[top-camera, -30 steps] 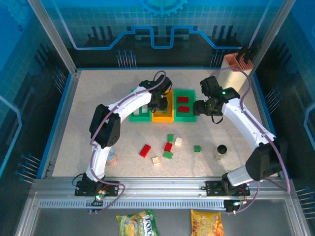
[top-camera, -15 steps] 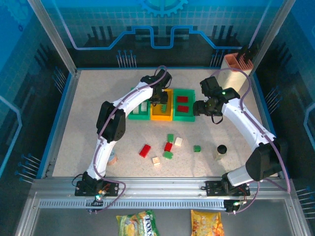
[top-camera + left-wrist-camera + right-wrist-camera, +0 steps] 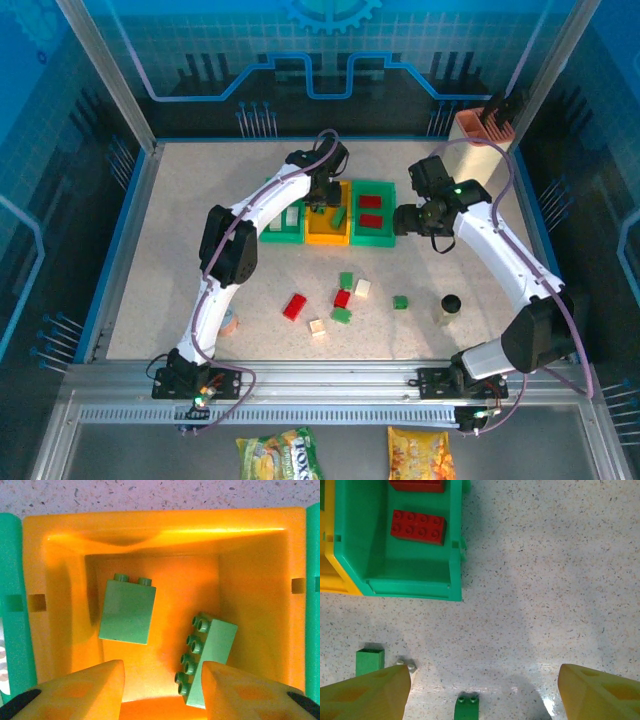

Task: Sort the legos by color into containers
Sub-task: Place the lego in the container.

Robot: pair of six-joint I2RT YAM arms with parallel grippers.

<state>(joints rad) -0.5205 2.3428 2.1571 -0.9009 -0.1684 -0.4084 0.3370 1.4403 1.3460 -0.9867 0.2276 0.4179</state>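
Observation:
My left gripper [image 3: 162,664] hangs open over the orange-yellow container [image 3: 65,570], the middle one of three [image 3: 328,235]. Inside lie two green legos: a squarish one [image 3: 127,611] and a long one [image 3: 212,655] on its side, partly behind my right-hand finger [image 3: 245,690], nothing gripped. My right gripper [image 3: 484,672] is open above bare table, to the right of the right green container [image 3: 410,575], which holds two red legos [image 3: 417,527]. The left green container [image 3: 283,236] holds pale bricks. Loose legos lie mid-table: red [image 3: 294,306], green [image 3: 346,280], cream [image 3: 362,288].
A dark-capped bottle [image 3: 450,305] stands at the right front and a round tin [image 3: 230,322] by the left arm. A beige holder [image 3: 485,125] sits in the far right corner. Nearer the front than my right gripper lie green bricks [image 3: 467,707] [image 3: 370,661].
My left gripper has shifted slightly toward the far side over the orange-yellow container and its jaws have widened; the long green brick now lies in that container. The right arm has not moved.

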